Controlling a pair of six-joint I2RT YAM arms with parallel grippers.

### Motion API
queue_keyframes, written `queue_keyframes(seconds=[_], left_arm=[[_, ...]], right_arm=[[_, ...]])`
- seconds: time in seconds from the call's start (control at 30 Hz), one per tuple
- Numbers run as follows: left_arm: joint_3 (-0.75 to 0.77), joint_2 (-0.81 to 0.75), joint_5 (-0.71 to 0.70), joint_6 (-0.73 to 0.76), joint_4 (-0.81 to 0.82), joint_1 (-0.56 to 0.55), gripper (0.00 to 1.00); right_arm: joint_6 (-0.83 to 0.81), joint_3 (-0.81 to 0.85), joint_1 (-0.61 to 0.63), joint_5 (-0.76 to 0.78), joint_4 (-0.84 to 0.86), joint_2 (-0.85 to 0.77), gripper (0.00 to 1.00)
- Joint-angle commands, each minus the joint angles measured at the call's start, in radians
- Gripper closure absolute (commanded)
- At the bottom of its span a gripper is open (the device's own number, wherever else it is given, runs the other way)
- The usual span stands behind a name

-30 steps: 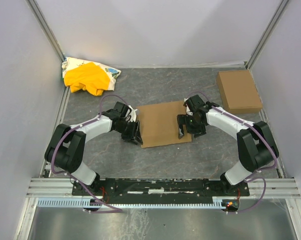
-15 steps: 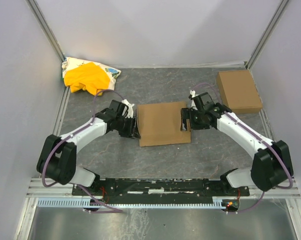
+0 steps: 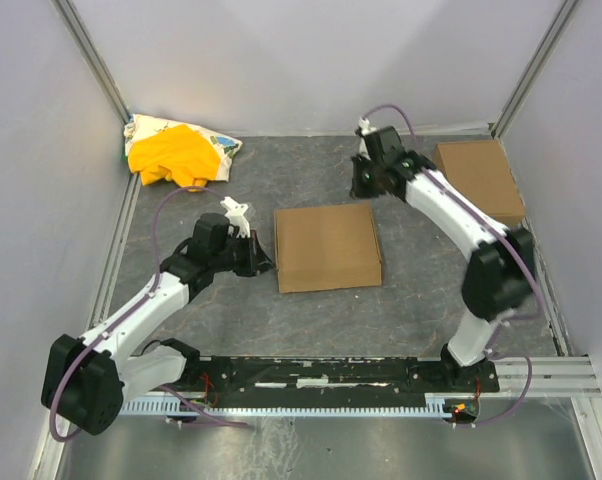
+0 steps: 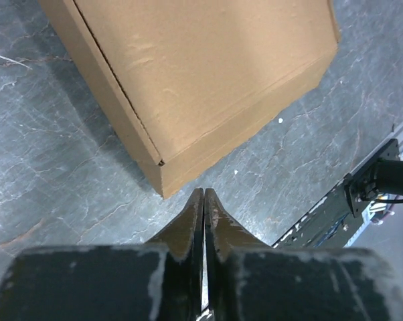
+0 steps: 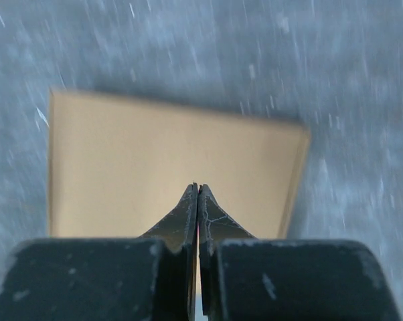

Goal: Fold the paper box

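Starting at the far left, a crumpled yellow cloth [image 3: 173,155] on a printed white bag lies in the back corner, same as a second ago. Next comes the left gripper [image 3: 262,260]. A second ago it was pressed against the left edge of the box; now it has risen and sits just beside that edge, not touching. In the left wrist view its fingers [image 4: 188,224] are together with nothing between them, tips aimed at the near corner of the box.

In the centre, the plain brown corrugated paper box [image 3: 327,246] lies flat on the grey stone-patterned table [image 3: 421,295] as a closed shallow rectangle, lid down, with no flaps or tabs sticking out. It also sits squarer than a second ago, when it was slightly skewed.

The right gripper [image 3: 360,186] has left the box's right edge, risen and swung toward the far side, well apart from the box. The right wrist view is motion-blurred, but its fingers [image 5: 211,224] are pressed together and empty, with a tan cardboard top below them.

At the far right, a smaller brown cardboard box [image 3: 477,182] has not moved.

Judgement: both arms have let go and the box is holding its shape alone, but more work on it is still to come.
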Motion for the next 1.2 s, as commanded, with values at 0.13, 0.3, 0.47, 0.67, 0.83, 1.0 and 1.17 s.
queue_keyframes(seconds=[0.13,0.3,0.47,0.67,0.83,1.0,1.17], left_arm=[[-0.026,-0.033,-0.092,-0.135,0.085,-0.163,0.97],[0.019,0.069,-0.208,-0.137,0.020,-0.260,0.96],[-0.006,0.095,-0.306,-0.136,-0.003,-0.277,0.95],[-0.012,0.132,-0.412,-0.127,0.009,-0.283,0.93],[-0.006,0.215,-0.450,-0.122,0.021,-0.308,0.91],[-0.023,0.255,-0.471,-0.126,0.070,-0.320,0.91],[-0.027,0.254,-0.570,-0.148,0.095,-0.323,0.91]], right_arm=[[-0.038,0.688,-0.026,-0.055,-0.176,0.556,0.95],[-0.070,0.975,-0.026,-0.060,-0.335,0.776,0.93],[-0.085,0.911,-0.033,-0.047,-0.318,0.777,0.91],[-0.101,0.782,-0.038,-0.045,-0.297,0.753,0.91],[-0.094,0.651,-0.038,-0.062,-0.246,0.700,0.91],[-0.086,0.532,-0.038,-0.081,-0.221,0.636,0.91],[-0.075,0.390,-0.037,-0.120,-0.162,0.565,0.91]])
